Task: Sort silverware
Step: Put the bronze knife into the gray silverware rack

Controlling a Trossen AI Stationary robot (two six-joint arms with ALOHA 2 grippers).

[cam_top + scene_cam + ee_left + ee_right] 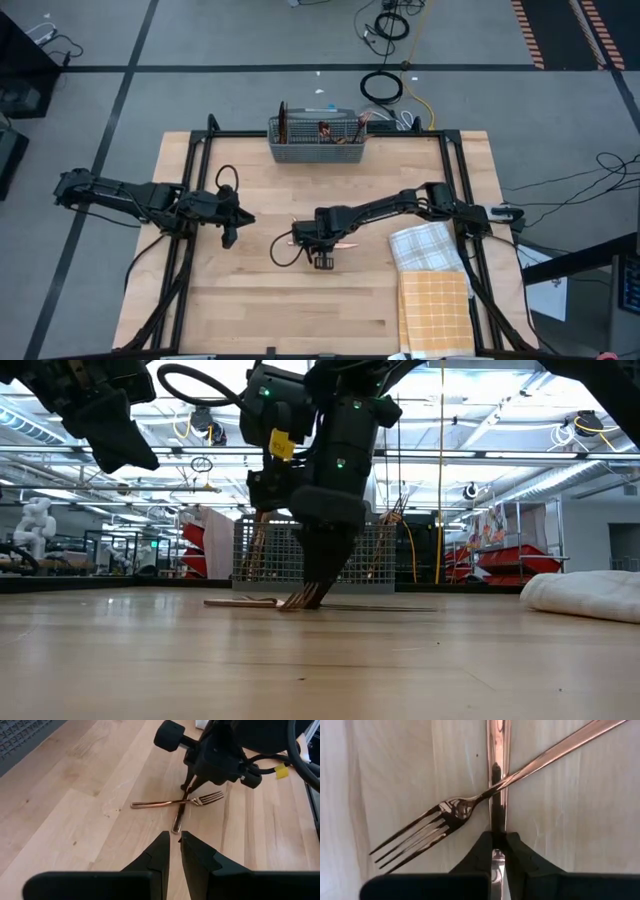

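Two slim, shiny copper-coloured pieces of silverware are seen crossed on the light wooden table top (240,300), near its middle: a four-tined fork (427,834) and a second straight, narrow piece (496,750) whose kind cannot be told from what shows. In the right wrist view the fork's handle is seen to run across the straight piece. The crossed pair is also seen in the left wrist view, fork (200,800) and straight piece (179,817), and low on the table in the low view.

The right gripper (497,842) is lowered onto this pair. Its two dark fingers are clenched on the straight piece just beside the crossing, with the metal showing in the narrow slot between them. The right arm is stretched from the table's right side toward the centre, its wrist turned steeply downward so that the fingertips meet the wood.

The left gripper (175,845) hovers above the table to the left of the pair, apart from it, pointing toward it. Its jaws stand only a narrow slit apart and nothing is held between them.

At the far edge of the table a grey wire-mesh caddy (315,148) stands with more copper pieces upright inside. On the right side a white-and-grey checked cloth (425,245) and an orange checked cloth (435,310) lie next to each other.
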